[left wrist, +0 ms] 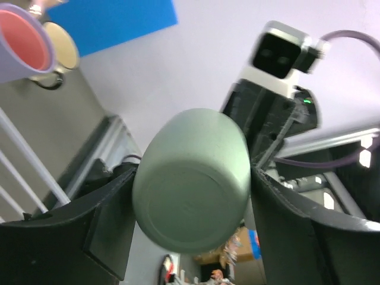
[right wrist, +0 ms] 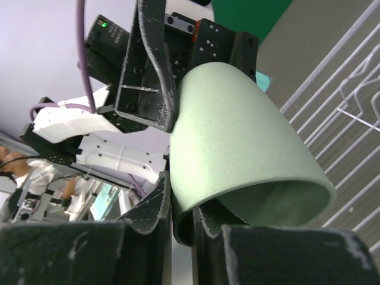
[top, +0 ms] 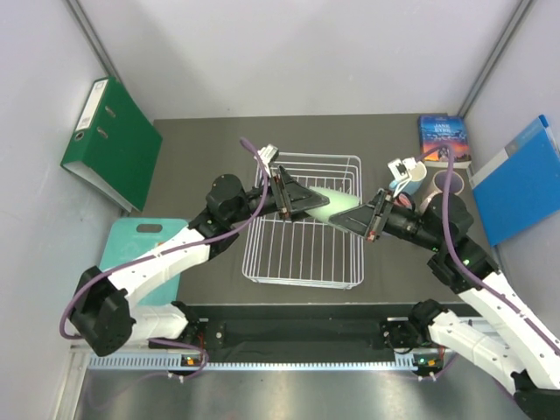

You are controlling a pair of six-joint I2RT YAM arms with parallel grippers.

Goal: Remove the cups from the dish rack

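The green cup [top: 339, 201] hangs on its side in the air over the rack [top: 302, 282], and both grippers have it. The left gripper [top: 317, 205] hugs its round body, jaws wide apart. The right gripper [top: 350, 219] pinches the thin rim, jaws almost together. I think the cup is being passed across, so the right arm can set it by the other cups [top: 418, 178].
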